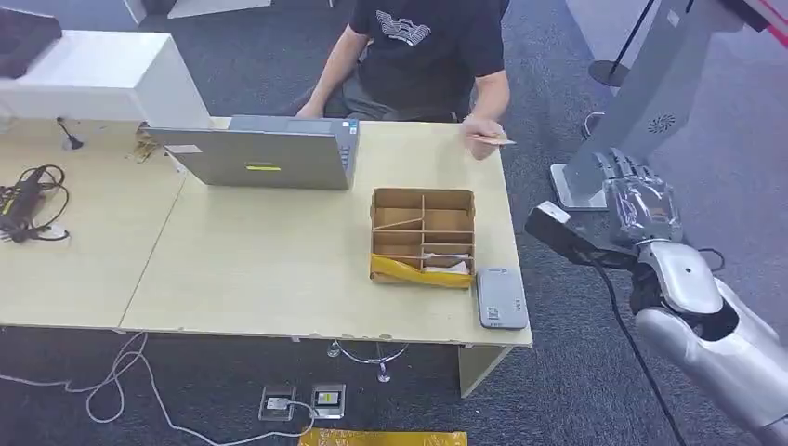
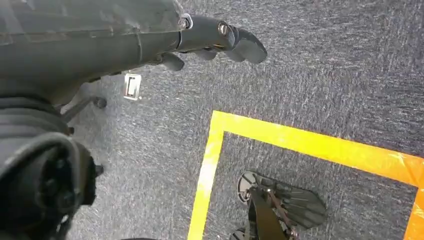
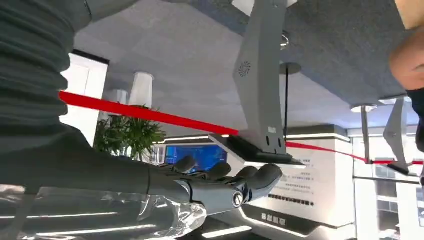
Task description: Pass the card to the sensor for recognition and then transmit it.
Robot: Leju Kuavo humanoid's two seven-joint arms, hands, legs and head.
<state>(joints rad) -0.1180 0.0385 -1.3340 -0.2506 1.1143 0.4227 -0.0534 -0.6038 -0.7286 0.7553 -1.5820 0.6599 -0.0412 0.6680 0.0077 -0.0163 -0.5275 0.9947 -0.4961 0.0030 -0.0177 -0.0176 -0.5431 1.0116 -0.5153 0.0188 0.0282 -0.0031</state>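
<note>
Reaching right robot hand (image 1: 636, 190) raised beside table (image 1: 279, 269), holding nothing.

An office lobby or showroom: a person (image 1: 423, 56) sits at a pale wooden bench (image 1: 260, 269) with a laptop (image 1: 265, 153), on grey carpet (image 1: 576, 111) amid red barrier tape (image 3: 150, 114) and display screens (image 3: 192, 155).

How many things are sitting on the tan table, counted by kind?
Laptop: 1
Cardboard divided box: 1
Grey card reader: 1
Bundle of black cable: 1
Small black stand: 1
Small gold-brown bundle: 1
Total: at least 6 on the table. The card is in the person's hand, above the table edge, so it isn't counted.
</note>
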